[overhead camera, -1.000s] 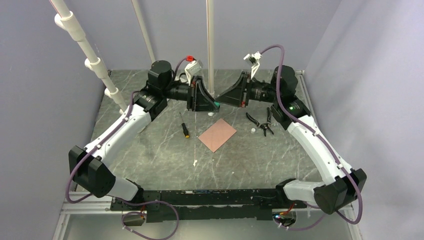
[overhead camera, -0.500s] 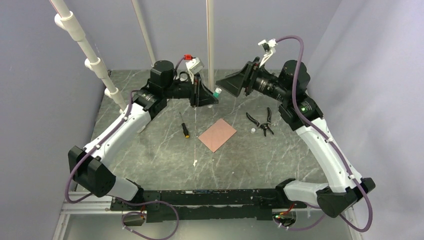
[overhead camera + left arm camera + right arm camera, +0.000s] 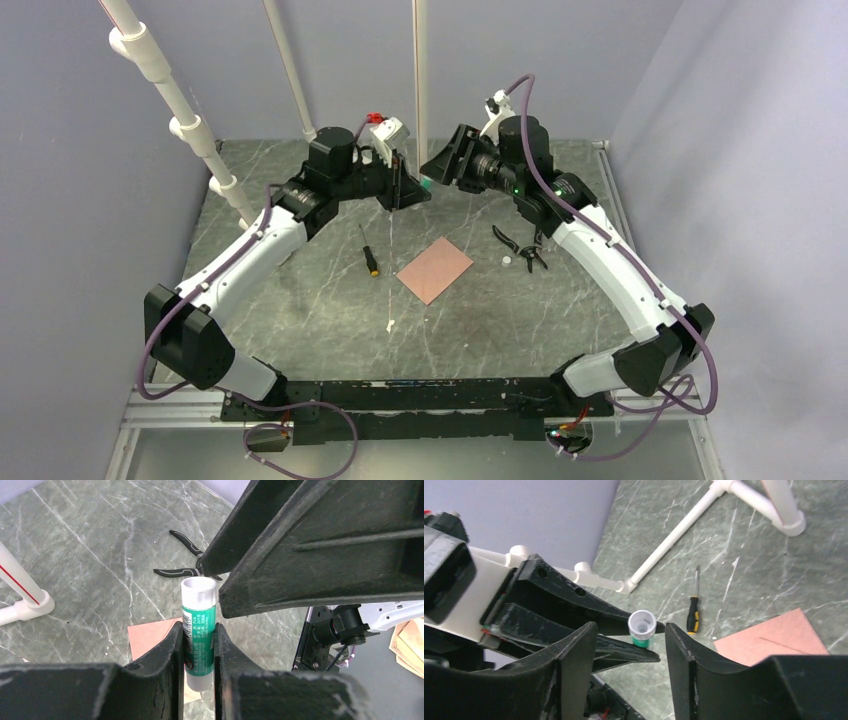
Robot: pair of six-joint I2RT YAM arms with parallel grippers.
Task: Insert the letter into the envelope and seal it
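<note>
My left gripper (image 3: 198, 630) is shut on a green glue stick (image 3: 199, 625) with white ends, held in the air over the back of the table. The stick's white open end (image 3: 642, 622) points toward my right gripper (image 3: 630, 630), which is open with its fingers on either side of that end and not touching it. In the top view the two grippers (image 3: 410, 188) (image 3: 440, 165) face each other tip to tip. The salmon-pink envelope (image 3: 435, 270) lies flat mid-table below them. The letter is out of view.
Black pliers (image 3: 525, 247) and a small white piece (image 3: 507, 260) lie right of the envelope. A yellow-and-black screwdriver (image 3: 368, 255) lies to its left, and a small white scrap (image 3: 390, 325) nearer the front. White pipes (image 3: 190, 130) rise at the back left.
My right gripper went from shut at the glue stick's end to open. It pulled back and up, then swung in toward the stick again. The left gripper moved down slightly, still holding the stick.
</note>
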